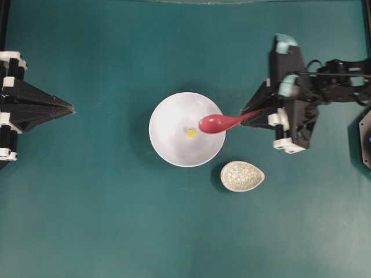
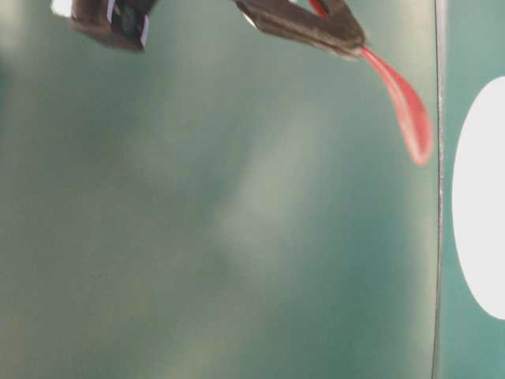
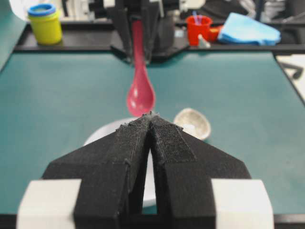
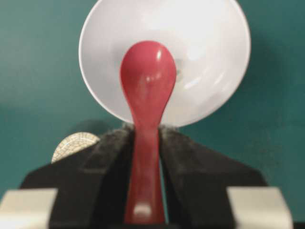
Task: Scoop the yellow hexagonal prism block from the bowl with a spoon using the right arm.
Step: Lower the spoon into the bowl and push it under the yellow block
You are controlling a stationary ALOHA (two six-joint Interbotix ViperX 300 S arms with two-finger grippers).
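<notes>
The white bowl (image 1: 174, 145) sits mid-table with the tiny yellow hexagonal prism block (image 1: 191, 132) on its bottom. My right gripper (image 1: 250, 113) is shut on the handle of the red-pink spoon (image 1: 217, 122), whose scoop hangs over the bowl's right side, just right of the block. From the right wrist the spoon (image 4: 147, 81) points into the bowl (image 4: 205, 57), held between the gripper's (image 4: 147, 131) pads; the scoop hides the block there. My left gripper (image 1: 71, 108) rests shut at the far left, away from the bowl. In the left wrist view it (image 3: 151, 116) faces the spoon (image 3: 140, 95).
A small speckled cream oval dish (image 1: 242, 176) lies just right of and below the bowl. Beyond the table's far edge in the left wrist view stand a yellow jar (image 3: 44, 23), a red cup (image 3: 198, 28) and a blue cloth (image 3: 252, 29).
</notes>
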